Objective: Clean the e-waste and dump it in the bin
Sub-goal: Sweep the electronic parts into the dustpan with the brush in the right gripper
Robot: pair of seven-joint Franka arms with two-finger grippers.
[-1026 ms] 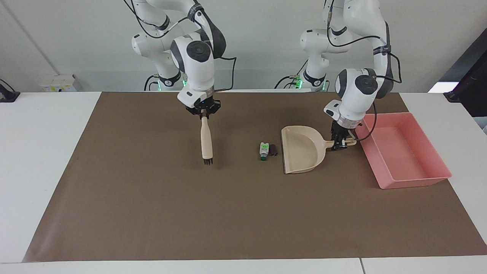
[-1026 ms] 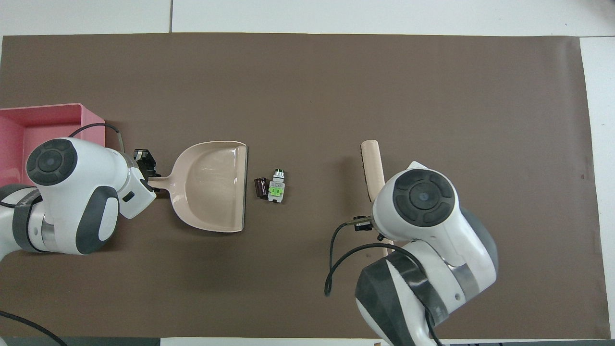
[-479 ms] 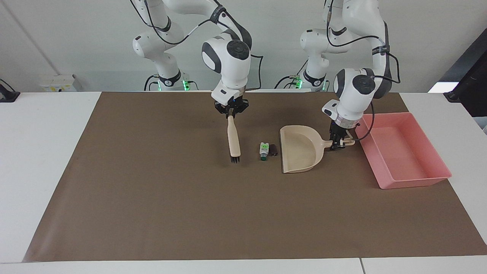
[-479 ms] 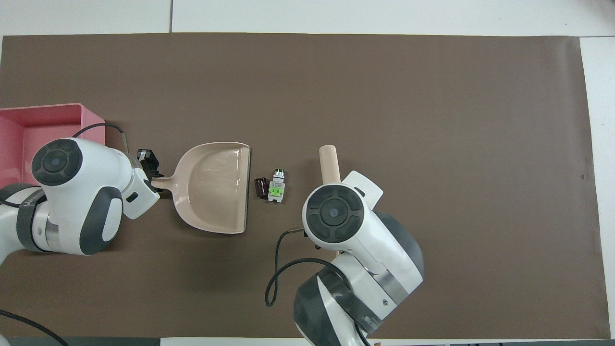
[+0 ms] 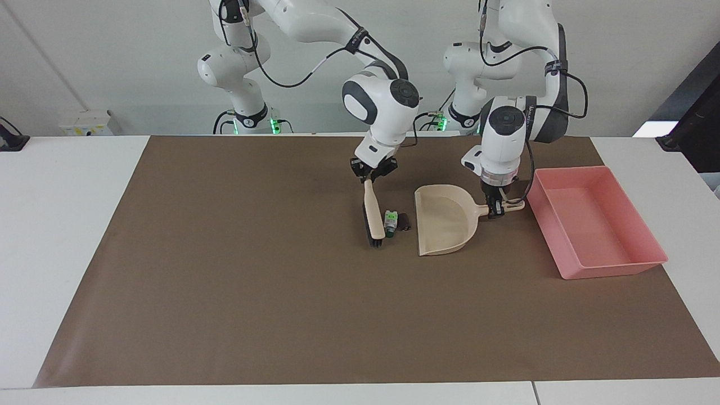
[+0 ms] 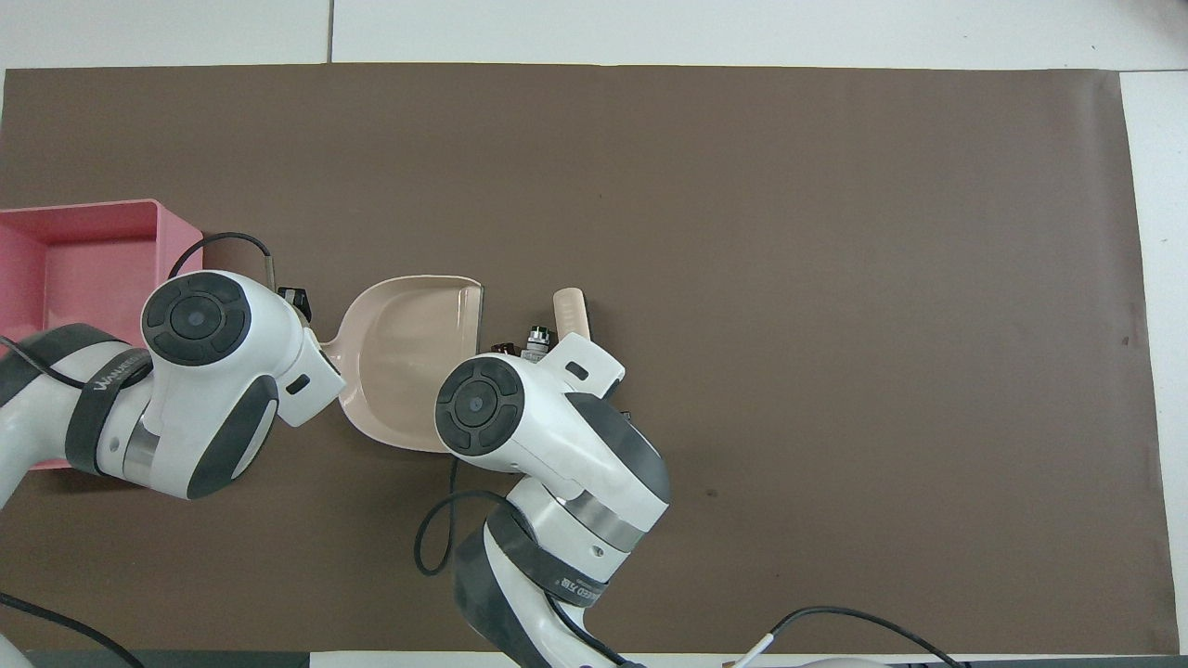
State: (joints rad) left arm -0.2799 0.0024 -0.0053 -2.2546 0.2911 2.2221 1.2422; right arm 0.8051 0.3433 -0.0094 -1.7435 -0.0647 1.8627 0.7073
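so in the last sec the right gripper swings the brush across the mat from the right arm's end toward the middle. Bristles are now down right beside the e-waste, on the side away from the dustpan. Can't tell if they're touching yet, prob v close. Right gripper is clenched on the top of the brush handle.

Left gripper stays clamped on the dustpan handle. The pan has barely moved, its open edge facing the two little cylinders w/ a small gap.

Both e-waste bits (white/green one + dark brown one) lie on the mat betw brush and pan, not moved. Bin sits at the left arm's end, just beside the pan handle, nothing in it afaict.

Imo this means setup's done. Next is a short sweep into the pan, then tip into the bin. Risk: the cylinders roll off sideways.
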